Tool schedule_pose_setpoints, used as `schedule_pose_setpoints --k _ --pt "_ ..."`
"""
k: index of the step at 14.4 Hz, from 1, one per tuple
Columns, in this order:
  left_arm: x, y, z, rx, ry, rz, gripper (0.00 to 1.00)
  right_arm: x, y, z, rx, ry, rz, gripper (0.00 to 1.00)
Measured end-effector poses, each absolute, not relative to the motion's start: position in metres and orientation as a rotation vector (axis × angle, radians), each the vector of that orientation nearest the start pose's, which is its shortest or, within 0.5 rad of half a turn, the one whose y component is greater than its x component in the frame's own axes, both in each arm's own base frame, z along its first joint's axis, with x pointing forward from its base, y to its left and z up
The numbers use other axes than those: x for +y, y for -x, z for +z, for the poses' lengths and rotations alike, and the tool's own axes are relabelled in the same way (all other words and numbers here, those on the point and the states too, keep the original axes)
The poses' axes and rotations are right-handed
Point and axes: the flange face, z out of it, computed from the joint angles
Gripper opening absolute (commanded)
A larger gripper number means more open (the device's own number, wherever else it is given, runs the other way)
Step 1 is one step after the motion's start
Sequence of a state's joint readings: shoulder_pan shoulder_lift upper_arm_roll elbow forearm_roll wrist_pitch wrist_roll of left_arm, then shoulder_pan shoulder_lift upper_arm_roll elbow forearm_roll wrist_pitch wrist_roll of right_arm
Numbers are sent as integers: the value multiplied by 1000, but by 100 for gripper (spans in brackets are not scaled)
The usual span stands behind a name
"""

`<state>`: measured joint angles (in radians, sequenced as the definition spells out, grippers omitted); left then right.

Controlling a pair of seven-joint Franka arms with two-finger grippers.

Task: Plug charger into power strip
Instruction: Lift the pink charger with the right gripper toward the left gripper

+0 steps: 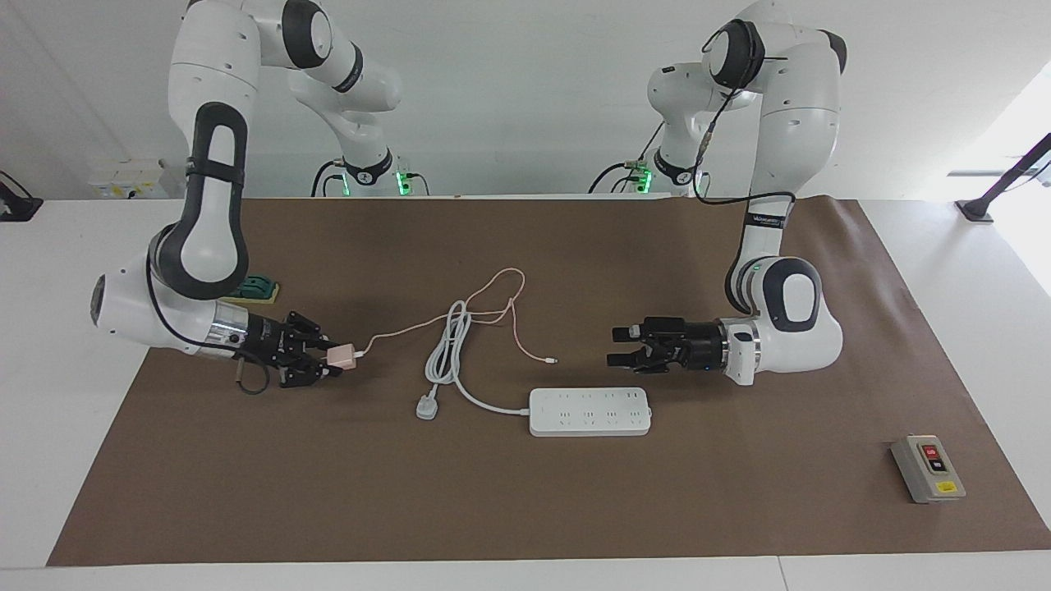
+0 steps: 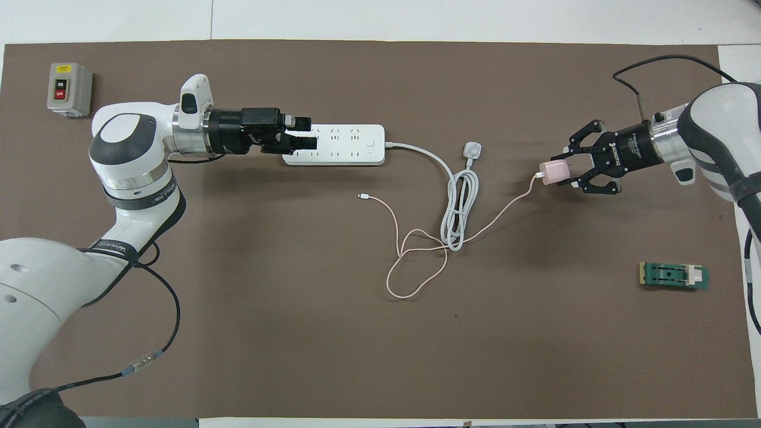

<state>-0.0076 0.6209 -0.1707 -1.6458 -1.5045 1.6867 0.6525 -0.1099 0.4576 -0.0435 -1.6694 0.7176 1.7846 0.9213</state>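
Facing view shows the charger (image 1: 341,356) clamped in my right claw (image 1: 322,362), lifted off the bench (image 1: 525,509) toward the right arm's end so its pink cable (image 1: 427,324) trails freely. My left claw (image 1: 617,347), fingers apart, hovers over the power strip (image 1: 589,411), probably to steady it for plugging.

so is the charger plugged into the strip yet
No. The charger is held in the shut right gripper, off the mat and well apart from the power strip.
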Motion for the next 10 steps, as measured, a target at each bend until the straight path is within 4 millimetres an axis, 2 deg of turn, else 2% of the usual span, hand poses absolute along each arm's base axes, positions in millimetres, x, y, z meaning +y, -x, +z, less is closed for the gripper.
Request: schedule_pose_setpoints --k 3,6,10 --pt "-209 -635 275 -33 -1555 -114 99 29 -644 371 1606 2016 745 0" --pt "-213 -633 273 -32 -1553 -118 99 84 -646 392 1635 1981 775 0" --pt "-213 -633 273 -27 -1548 -115 99 156 -648 404 1687 1923 725 0"
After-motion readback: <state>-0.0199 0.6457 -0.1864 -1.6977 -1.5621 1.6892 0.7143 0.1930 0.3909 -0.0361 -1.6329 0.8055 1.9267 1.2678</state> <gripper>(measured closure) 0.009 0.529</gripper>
